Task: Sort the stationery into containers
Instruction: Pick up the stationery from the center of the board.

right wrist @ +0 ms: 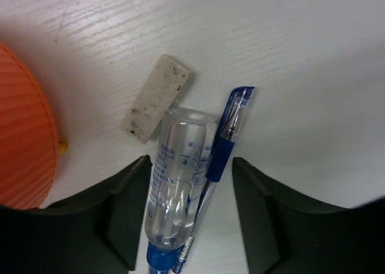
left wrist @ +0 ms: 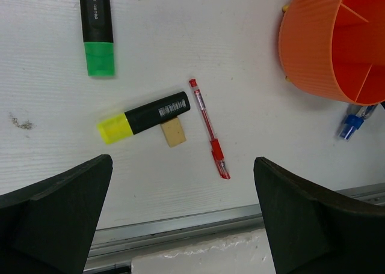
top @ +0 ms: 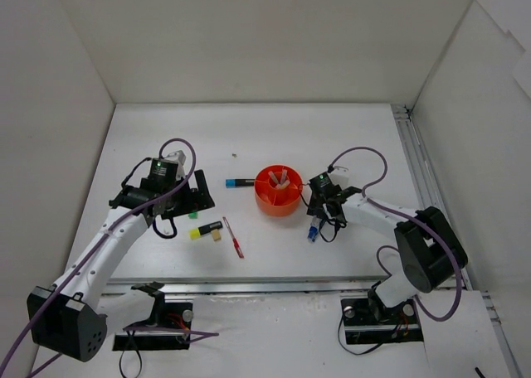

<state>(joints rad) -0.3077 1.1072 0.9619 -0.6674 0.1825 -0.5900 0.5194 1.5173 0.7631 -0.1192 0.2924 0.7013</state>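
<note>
The right gripper (right wrist: 191, 166) sits low over the table (top: 348, 146) just right of the orange tub (top: 278, 208), its jaws about half open. Between its black fingers (right wrist: 129, 211) lie two things side by side: a clear marker (right wrist: 178, 184) with a blue cap, and a blue pen (right wrist: 224, 148). One finger looks to be against the marker's side. A sliver of table shows between the pen and the other finger, so nothing is clamped. The left gripper (left wrist: 182, 178) hangs above the table to the left of the tub, jaws spread wide, holding and touching nothing.

Loose stationery on the table, counted: three black highlighters, two pens, one marker, two erasers. The blue-capped highlighter (top: 239, 181) lies just left of the tub. The green-capped highlighter (left wrist: 96, 27) and the yellow-capped highlighter (left wrist: 144, 116) lie farther left, well apart from the tub. A tan eraser (left wrist: 173, 131) touches the yellow-capped highlighter's barrel. The red pen (left wrist: 209, 128) lies between that eraser and the tub, touching neither. A white, smudged eraser (right wrist: 155, 98) lies just beside the marker's uncapped end, near the tub wall.

There is one tub, round, with a central ring and spoke dividers. A few pale sticks (top: 280, 177) stand in the ring, too small to name.
</note>
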